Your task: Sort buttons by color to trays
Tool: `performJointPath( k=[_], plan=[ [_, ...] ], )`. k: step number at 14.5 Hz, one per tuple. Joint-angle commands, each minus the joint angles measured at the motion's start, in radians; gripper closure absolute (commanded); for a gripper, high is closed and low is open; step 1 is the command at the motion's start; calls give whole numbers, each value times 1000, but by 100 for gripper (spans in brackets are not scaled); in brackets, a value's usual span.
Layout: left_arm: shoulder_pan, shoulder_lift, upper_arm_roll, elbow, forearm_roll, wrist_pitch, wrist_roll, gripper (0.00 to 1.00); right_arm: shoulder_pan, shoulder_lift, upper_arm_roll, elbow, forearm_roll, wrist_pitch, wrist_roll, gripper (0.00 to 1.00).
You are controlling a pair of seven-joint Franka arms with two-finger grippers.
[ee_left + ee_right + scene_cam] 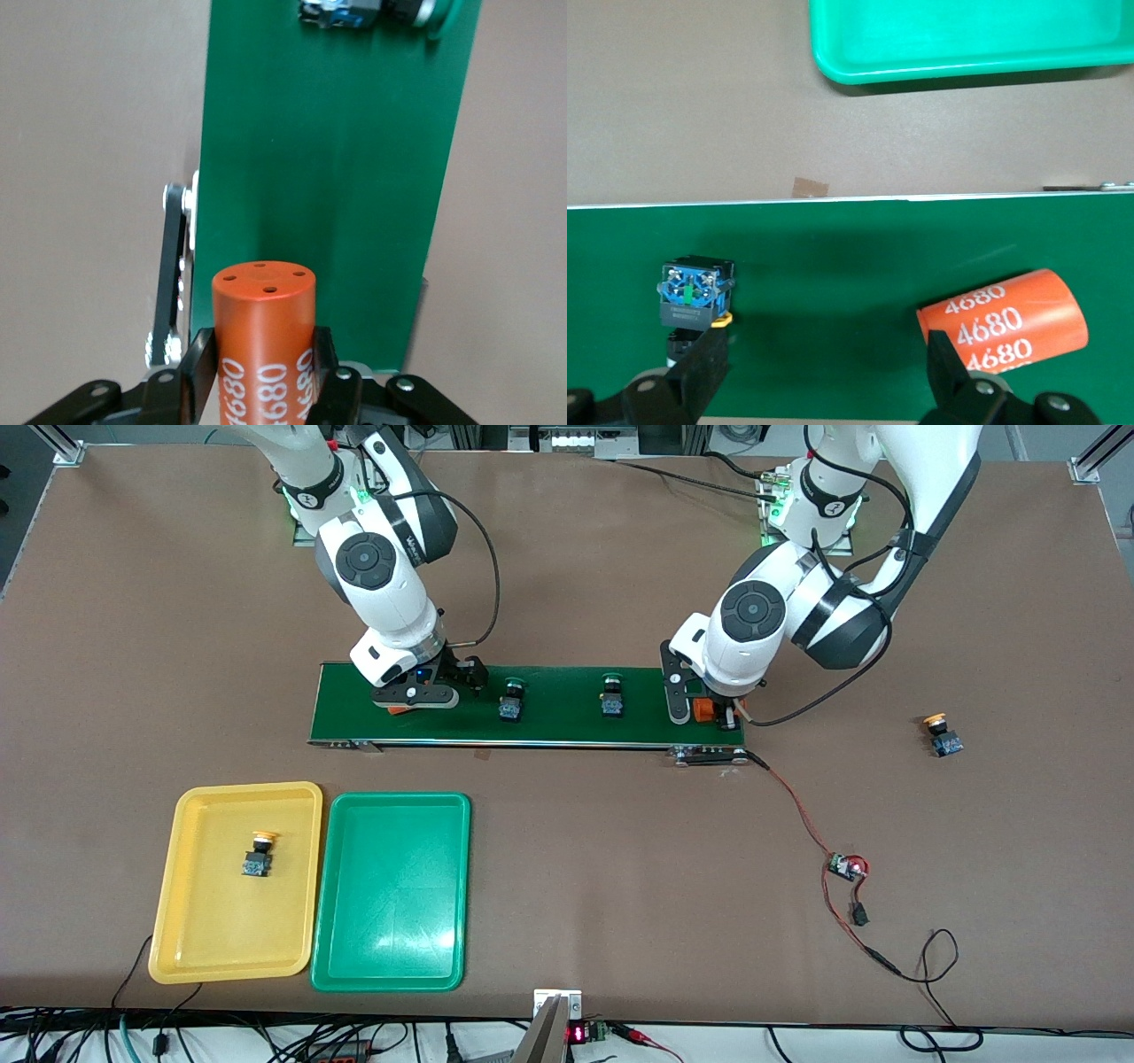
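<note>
Lower frame: green tray [390, 893] empty, yellow tray [232, 886] holds one yellow button [258, 853]. Right gripper [416, 695] spread wide on conveyor belt [567, 731]; left gripper [709, 713] clamps orange cylinder [264, 341]. Next: pick green button [511, 698].

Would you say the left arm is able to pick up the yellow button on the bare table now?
Probably not: the left gripper is shut on an orange cylinder over the belt. The yellow button lies unobstructed toward that arm's end.
</note>
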Motion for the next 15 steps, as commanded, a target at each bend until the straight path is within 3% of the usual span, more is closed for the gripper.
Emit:
performJointPath(
  k=[1,9,10,11,12,15],
  plan=[
    [-5,32,4,-6,26,41,75,99,8,10,-7,20,15,-1,41,0],
    [-17,25,-8,-59,23,38,109,97,22,56,-7,48,12,-4,105,0],
    [-17,22,-10,-65,17,38,98,86,36,65,-7,52,10,-4,107,0],
    [-17,22,-10,-70,7,38,95,48,53,79,-9,61,1,-4,105,0],
    [-17,17,-10,-70,6,39,101,3,66,95,-9,63,-2,-4,107,0],
    [21,-67,-10,-59,-58,30,109,0,68,111,-9,63,-4,-3,107,0]
  ],
)
